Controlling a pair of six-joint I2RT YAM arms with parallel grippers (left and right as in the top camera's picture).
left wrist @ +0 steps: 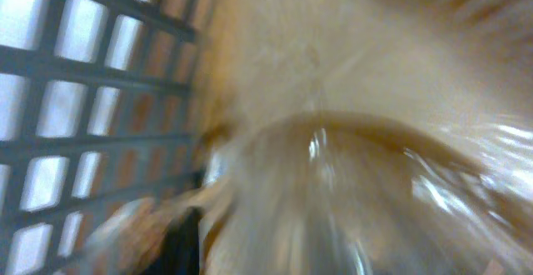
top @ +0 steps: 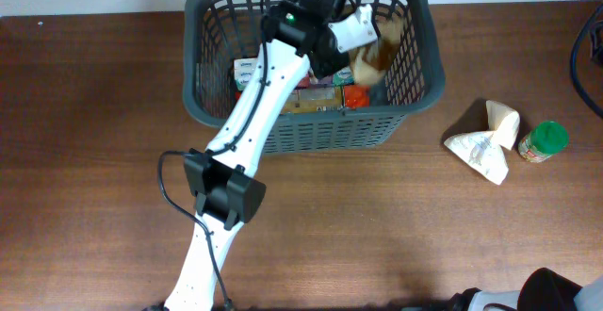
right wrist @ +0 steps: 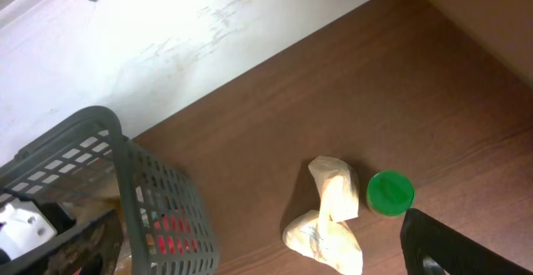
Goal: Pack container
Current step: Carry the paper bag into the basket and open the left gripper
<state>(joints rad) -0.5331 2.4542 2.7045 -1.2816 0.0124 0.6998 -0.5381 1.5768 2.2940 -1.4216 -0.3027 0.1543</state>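
The container, a dark grey lattice basket [top: 306, 132], stands at the back middle of the table and holds several groceries. It also shows in the right wrist view [right wrist: 158, 192]. My left gripper [top: 363, 52] reaches down into the basket's right half, opening on a tan clear bag [top: 375, 61]. In the left wrist view the blurred bag [left wrist: 350, 125] fills the frame, with the basket wall [left wrist: 92, 100] at the left. Of my right gripper both dark fingers show, above the table near the jar.
A crumpled cream bag [top: 485, 141] [right wrist: 329, 217] and a small green-lidded jar [top: 544, 141] [right wrist: 390, 193] lie on the brown table right of the basket. A white wall runs behind. Black cables hang at the far right edge [top: 589, 57].
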